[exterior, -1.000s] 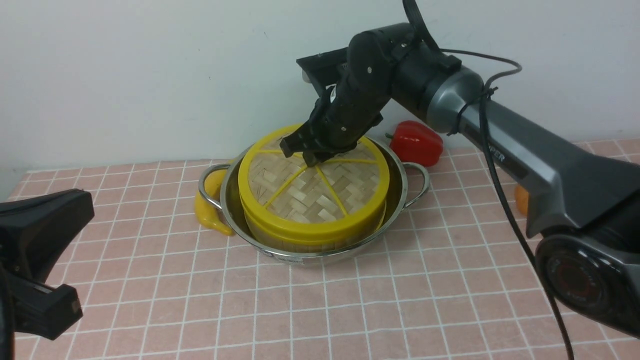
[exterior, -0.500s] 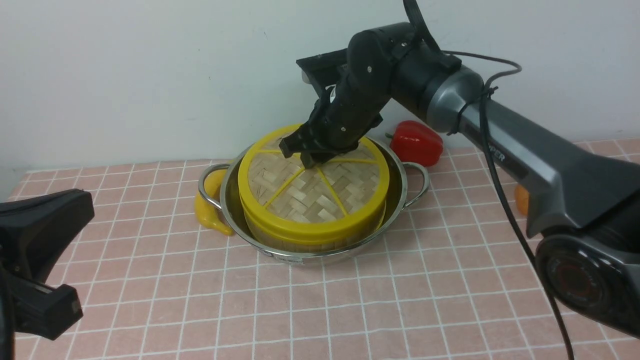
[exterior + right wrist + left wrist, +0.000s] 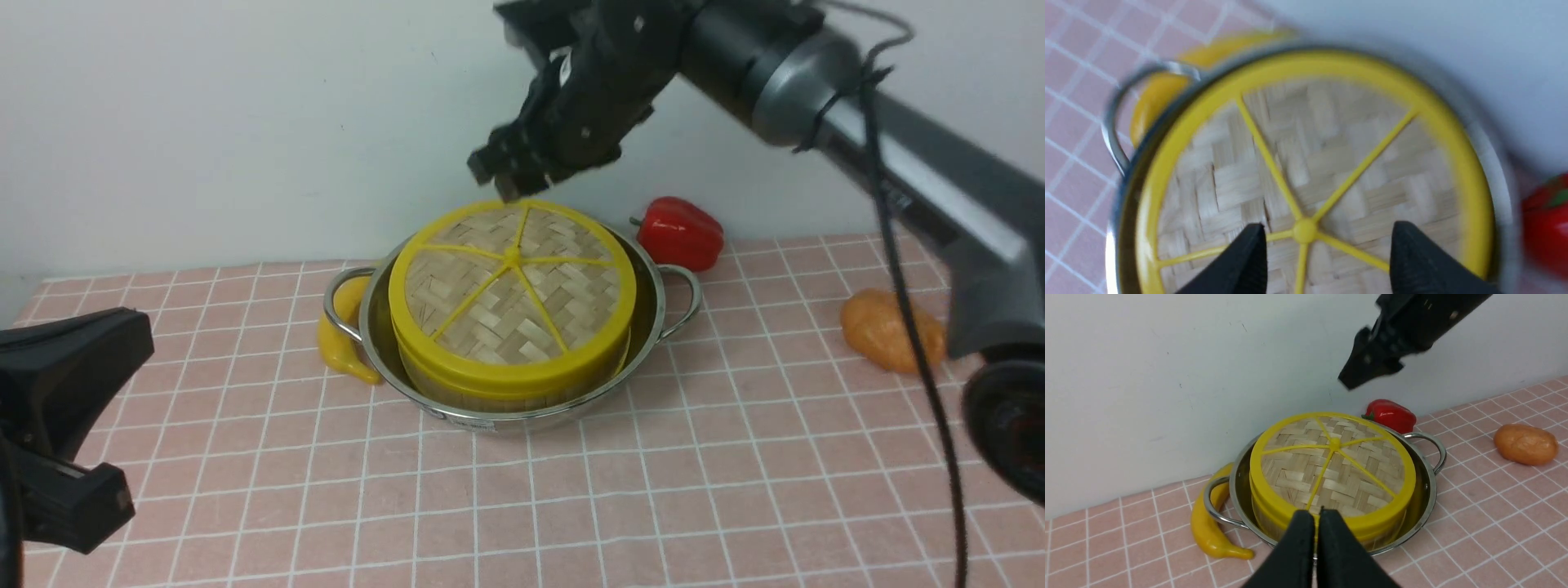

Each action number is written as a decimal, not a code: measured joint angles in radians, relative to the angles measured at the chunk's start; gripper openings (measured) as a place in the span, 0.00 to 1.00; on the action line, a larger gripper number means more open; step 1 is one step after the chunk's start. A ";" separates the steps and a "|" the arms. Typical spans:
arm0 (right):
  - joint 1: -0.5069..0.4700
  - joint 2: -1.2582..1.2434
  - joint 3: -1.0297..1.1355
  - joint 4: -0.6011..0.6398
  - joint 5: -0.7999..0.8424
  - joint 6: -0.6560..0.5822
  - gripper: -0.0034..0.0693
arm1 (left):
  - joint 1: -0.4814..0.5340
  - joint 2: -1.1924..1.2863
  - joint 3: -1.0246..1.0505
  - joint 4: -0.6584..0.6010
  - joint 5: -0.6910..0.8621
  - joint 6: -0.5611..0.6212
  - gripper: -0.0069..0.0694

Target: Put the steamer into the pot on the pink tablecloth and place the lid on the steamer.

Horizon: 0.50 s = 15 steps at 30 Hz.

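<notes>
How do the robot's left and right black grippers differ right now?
The left black gripper has its jaws pressed shut; the right black gripper is open. The left gripper sits back, short of the shiny steel pot; the right gripper hangs above the woven bamboo lid with yellow spokes, clear of it. Both hold nothing.

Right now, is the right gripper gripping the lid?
No, the right gripper hangs open in the air above the lid, which lies on the steamer inside the pot.

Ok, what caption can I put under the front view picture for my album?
Lid on the steamer in the pot; jaws of the right arm open above.
</notes>
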 joint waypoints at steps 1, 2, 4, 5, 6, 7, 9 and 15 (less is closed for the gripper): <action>0.000 -0.030 0.000 -0.020 0.000 0.000 0.58 | 0.000 0.000 0.000 0.000 -0.008 0.000 0.11; 0.000 -0.081 0.001 -0.048 0.000 0.000 0.56 | 0.000 0.000 0.000 0.000 -0.019 0.000 0.11; 0.000 -0.180 0.006 -0.083 -0.001 0.000 0.50 | 0.000 0.000 0.000 0.000 -0.042 0.000 0.11; 0.000 -0.244 0.009 -0.104 -0.001 -0.001 0.44 | 0.000 0.000 0.000 0.000 -0.059 0.000 0.12; 0.000 -0.305 0.011 -0.114 -0.002 -0.007 0.37 | 0.000 0.000 0.000 0.000 -0.073 0.000 0.12; 0.000 -0.345 0.016 -0.121 -0.004 -0.015 0.32 | 0.000 0.000 0.000 0.000 -0.083 0.000 0.12; 0.000 -0.433 0.040 -0.127 -0.007 -0.029 0.21 | 0.000 0.000 0.000 0.000 -0.098 0.000 0.12; 0.000 -0.697 0.286 -0.131 -0.008 -0.061 0.03 | 0.000 0.000 0.000 0.001 -0.113 0.000 0.13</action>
